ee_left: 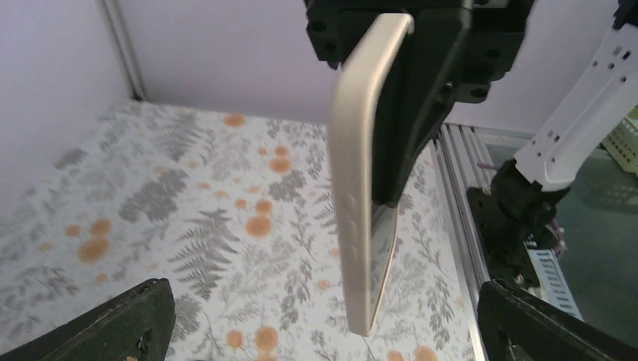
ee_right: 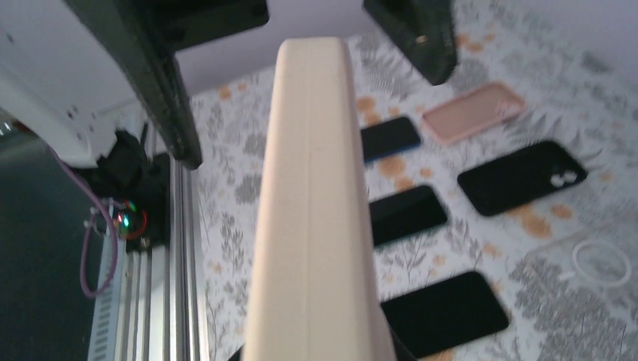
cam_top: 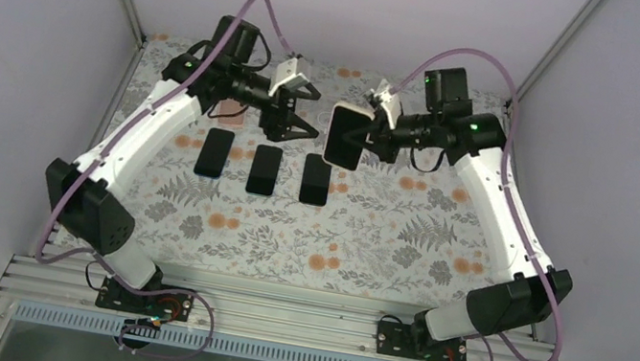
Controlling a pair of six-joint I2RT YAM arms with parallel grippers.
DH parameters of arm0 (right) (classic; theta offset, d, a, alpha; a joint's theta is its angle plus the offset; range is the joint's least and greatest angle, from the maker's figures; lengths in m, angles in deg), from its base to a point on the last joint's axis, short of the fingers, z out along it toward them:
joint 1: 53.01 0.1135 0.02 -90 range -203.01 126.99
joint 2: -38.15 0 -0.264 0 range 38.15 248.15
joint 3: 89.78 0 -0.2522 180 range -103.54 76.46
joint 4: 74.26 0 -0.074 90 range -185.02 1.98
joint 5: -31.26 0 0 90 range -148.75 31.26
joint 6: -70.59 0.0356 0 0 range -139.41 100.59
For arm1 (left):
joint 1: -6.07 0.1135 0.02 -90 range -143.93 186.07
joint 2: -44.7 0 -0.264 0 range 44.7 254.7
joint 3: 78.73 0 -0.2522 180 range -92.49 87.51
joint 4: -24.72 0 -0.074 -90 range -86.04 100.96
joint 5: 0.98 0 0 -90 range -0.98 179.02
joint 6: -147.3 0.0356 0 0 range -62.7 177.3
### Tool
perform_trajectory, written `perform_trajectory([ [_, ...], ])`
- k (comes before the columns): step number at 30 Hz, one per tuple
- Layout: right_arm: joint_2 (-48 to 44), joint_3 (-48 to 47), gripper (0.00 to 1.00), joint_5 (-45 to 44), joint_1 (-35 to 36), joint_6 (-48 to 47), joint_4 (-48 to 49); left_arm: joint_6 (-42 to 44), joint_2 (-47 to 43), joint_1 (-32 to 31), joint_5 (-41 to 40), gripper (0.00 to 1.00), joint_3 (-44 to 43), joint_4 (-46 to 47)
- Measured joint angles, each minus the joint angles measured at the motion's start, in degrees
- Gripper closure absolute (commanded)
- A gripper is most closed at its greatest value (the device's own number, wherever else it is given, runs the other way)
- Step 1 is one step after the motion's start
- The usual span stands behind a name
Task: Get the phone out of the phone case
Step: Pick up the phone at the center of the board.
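Pale lilac walls (cam_top: 345,0) close the space on three sides, with metal posts in the back corners. The table (cam_top: 365,236) fills the floor of this booth under a cloth printed with grey ferns and orange flowers. A slotted aluminium rail (cam_top: 294,317) runs along its near edge and carries both arm bases. The near half of the cloth lies bare between the arms.

The right claw (cam_top: 362,136) is clamped on the cream phone case (ee_left: 353,188), holding it upright in the air above the back of the table, well clear of the cloth. The phone (cam_top: 345,138) sits inside it, its dark screen towards the overhead camera. The left claw (cam_top: 312,113) hangs just beside the case with its jaws spread wide, touching nothing.

Three dark phones (cam_top: 265,169) lie flat in a row under the claws. Farther back lie a black case (ee_right: 523,177), a pink case (ee_right: 472,111) and a clear case (ee_right: 594,263).
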Motion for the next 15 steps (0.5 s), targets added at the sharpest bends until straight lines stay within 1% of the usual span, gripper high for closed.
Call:
perform_trajectory([
  [6, 0.15, -4.76, 0.96, 7.78, -3.17, 5.88, 5.66, -9.35, -6.71, 1.25, -1.70, 0.00, 2.16, 8.50],
  [9, 0.39, -7.08, 0.96, 11.87, -4.31, 8.46, 8.15, -13.53, -8.48, 1.66, -1.99, 0.00, 3.34, 11.72],
  [11, 1.01, -9.05, 0.96, 14.84, -4.90, 10.36, 10.05, -13.49, -8.33, 1.90, -1.05, 0.00, 2.40, 11.39],
  [15, 1.84, -10.27, 0.96, 21.49, -6.05, 15.37, 14.95, -13.03, -5.35, 2.01, 1.68, 0.00, -2.75, 8.57],
])
